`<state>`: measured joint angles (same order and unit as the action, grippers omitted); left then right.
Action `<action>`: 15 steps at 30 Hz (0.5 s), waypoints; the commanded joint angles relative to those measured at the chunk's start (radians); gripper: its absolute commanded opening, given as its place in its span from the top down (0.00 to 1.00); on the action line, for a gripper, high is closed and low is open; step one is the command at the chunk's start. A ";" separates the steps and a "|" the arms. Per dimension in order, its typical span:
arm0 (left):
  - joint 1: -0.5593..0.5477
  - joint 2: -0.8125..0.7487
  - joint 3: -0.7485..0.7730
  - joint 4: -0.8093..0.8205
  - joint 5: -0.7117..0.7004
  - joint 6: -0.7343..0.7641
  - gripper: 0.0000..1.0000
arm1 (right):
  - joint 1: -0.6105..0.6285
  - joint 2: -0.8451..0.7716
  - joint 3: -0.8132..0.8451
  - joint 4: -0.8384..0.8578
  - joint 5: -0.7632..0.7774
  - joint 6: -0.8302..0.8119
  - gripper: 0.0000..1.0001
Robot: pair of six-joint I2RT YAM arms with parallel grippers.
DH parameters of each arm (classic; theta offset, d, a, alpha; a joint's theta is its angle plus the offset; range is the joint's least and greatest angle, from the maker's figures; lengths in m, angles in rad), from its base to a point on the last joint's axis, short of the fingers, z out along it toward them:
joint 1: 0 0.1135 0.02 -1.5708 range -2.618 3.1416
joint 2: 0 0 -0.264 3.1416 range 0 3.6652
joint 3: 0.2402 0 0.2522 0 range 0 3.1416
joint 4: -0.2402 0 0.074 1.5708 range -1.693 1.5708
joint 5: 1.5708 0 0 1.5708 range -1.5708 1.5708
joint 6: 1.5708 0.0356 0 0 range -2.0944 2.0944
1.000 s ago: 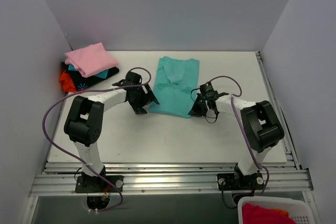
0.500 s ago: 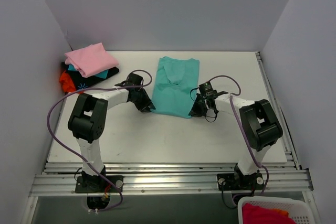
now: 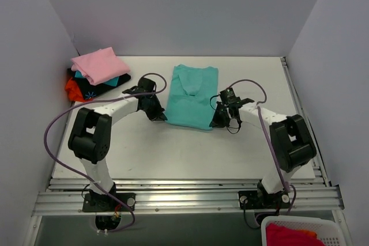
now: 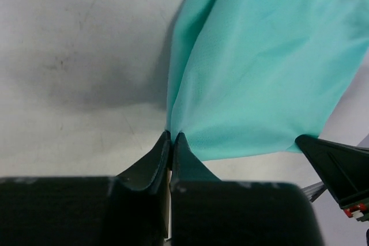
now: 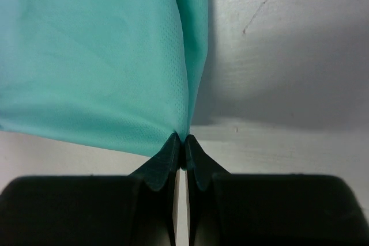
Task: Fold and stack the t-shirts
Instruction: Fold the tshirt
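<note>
Teal shirt (image 3: pixel 193 93) lies in the middle, narrowed lengthwise; left gripper (image 3: pixel 159 113) and right gripper (image 3: pixel 218 120) each pinch a near hem corner, jaws closed on cloth; lift both level, hem taut, and pull near toward the robot's base; stack (image 3: pixel 98 70) sits far left.

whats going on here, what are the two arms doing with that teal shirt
The two arms are mid-fold on the teal t-shirt, which lies in the middle of the table. The left gripper is shut on its near left corner and the right gripper on its near right corner. A stack sits at the far left: the pink t-shirt on top of the black t-shirt and the orange-red t-shirt.
</note>
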<state>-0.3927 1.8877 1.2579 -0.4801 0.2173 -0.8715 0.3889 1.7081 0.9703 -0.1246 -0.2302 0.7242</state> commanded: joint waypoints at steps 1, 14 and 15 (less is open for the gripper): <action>0.000 -0.159 -0.023 -0.077 -0.033 0.055 0.98 | 0.002 -0.143 0.038 -0.141 0.060 -0.057 1.00; 0.003 -0.561 -0.169 -0.256 -0.047 0.043 0.98 | -0.005 -0.416 0.087 -0.392 0.100 -0.078 1.00; 0.003 -0.561 -0.157 -0.262 -0.047 0.042 0.98 | -0.005 -0.415 0.099 -0.395 0.101 -0.081 1.00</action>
<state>-0.4065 1.3495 1.0744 -0.6422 0.2344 -0.8524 0.4019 1.3151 1.0153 -0.3904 -0.2272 0.6834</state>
